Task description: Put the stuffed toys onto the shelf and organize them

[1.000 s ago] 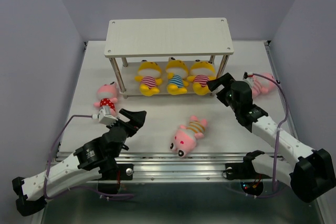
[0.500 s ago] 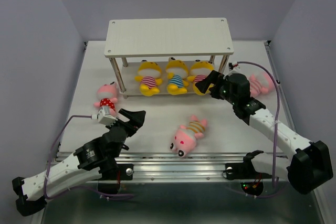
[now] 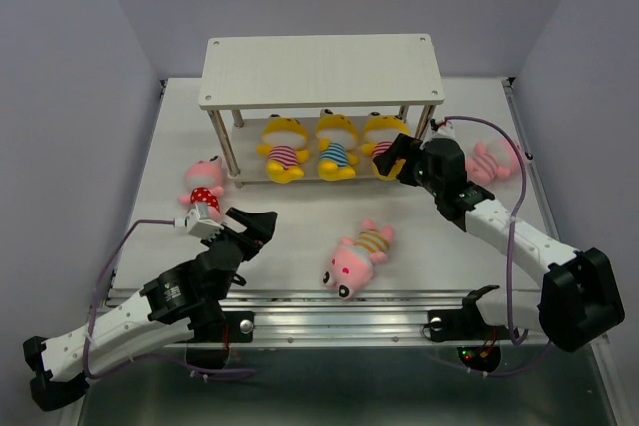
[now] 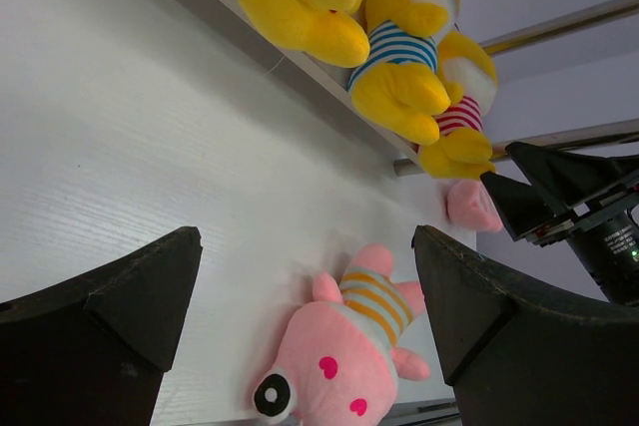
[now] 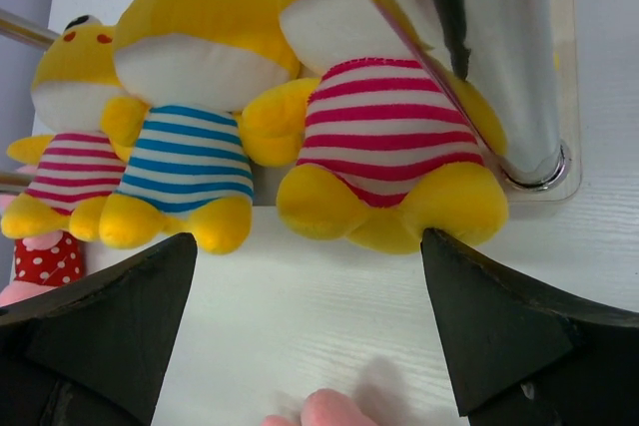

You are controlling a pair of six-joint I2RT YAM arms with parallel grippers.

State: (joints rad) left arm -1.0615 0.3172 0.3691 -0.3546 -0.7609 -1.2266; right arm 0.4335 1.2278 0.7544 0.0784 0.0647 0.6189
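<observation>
The shelf point(image 3: 319, 67) stands at the back of the table. Three yellow toys sit side by side on its lower board: red-striped point(image 3: 284, 147), blue-striped point(image 3: 336, 145) and red-striped point(image 3: 382, 140). A pink toy in a red-dotted shirt point(image 3: 203, 183) sits left of the shelf. A pink striped toy point(image 3: 357, 258) lies face up mid-table. A third pink toy point(image 3: 493, 161) lies at the right, behind the right arm. My right gripper point(image 3: 396, 159) is open and empty just in front of the rightmost yellow toy point(image 5: 384, 137). My left gripper point(image 3: 255, 224) is open and empty, left of the pink striped toy point(image 4: 349, 346).
The shelf's front right metal leg point(image 5: 489, 57) stands close to the right gripper's right finger. The top board of the shelf holds nothing. Grey walls close in the table on the left, right and back. A metal rail point(image 3: 329, 301) runs along the near edge.
My right gripper has shifted slightly left and turned, staying close to the rightmost yellow toy. The left arm and all toys are unmoved.
</observation>
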